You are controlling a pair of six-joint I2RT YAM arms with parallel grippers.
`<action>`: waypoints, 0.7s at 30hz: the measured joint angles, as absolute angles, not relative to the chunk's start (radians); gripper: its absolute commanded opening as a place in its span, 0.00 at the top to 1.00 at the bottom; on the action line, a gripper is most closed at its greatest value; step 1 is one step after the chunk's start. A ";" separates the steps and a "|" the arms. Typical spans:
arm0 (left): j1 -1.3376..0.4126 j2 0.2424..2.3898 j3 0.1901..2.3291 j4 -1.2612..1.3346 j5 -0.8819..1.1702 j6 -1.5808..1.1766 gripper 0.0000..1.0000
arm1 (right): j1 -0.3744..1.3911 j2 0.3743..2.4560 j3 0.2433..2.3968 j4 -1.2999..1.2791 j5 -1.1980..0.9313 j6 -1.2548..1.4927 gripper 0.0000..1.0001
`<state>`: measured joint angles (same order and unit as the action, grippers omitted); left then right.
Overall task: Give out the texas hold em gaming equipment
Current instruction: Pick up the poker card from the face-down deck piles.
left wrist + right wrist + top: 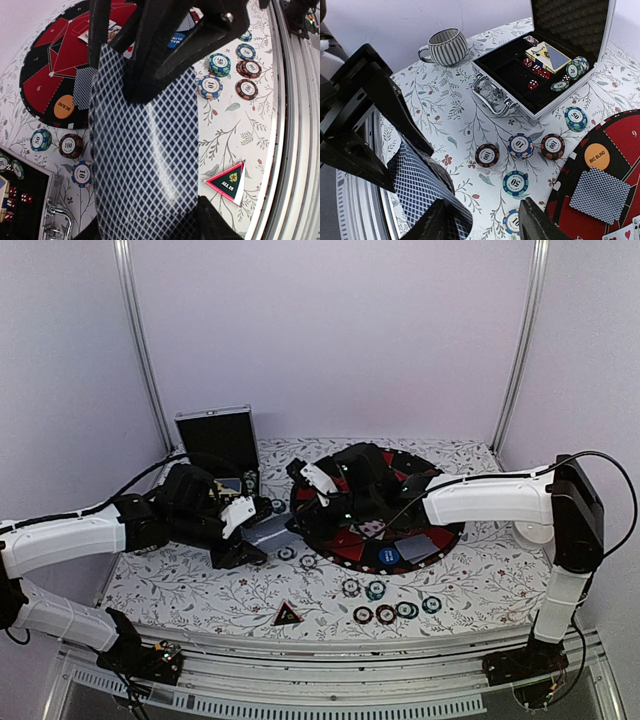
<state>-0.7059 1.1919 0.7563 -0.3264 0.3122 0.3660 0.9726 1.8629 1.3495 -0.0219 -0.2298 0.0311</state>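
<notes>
**Playing card** [145, 160], blue lattice back. Held above the table [200, 585], just left of the round mat [345, 540]. It is clamped edge to edge in the left tool [155, 227], which is about half open.

**Right tool** [487, 225]: fingers apart, the card's end between them. The card's end lies just beside one finger.

**Poker chips** [521, 146]: on the table near the open case [515, 70].

The case [217, 445] stands behind-left of the mat [345, 540], chips [385, 612] before the mat, the triangle [288, 615] left of them.
</notes>
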 measured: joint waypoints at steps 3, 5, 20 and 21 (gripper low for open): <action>-0.706 1.192 0.756 -0.326 0.312 0.366 0.54 | 0.972 1.854 1.352 -0.040 -0.249 0.031 0.74; -0.706 1.192 0.756 -0.326 0.312 0.366 0.54 | 0.972 1.854 1.357 -0.051 -0.266 0.033 0.85; -0.706 1.192 0.756 -0.326 0.305 0.366 0.54 | 0.957 1.845 1.381 -0.106 -0.353 0.034 0.98; -0.706 1.192 0.756 -0.326 0.305 0.366 0.54 | 0.955 1.845 1.381 -0.105 -0.355 0.036 0.98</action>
<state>-0.7055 1.1919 0.7563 -0.3264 0.3054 0.3660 0.9550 1.8446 1.3811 -0.1055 -0.3553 0.0357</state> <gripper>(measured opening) 0.461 0.029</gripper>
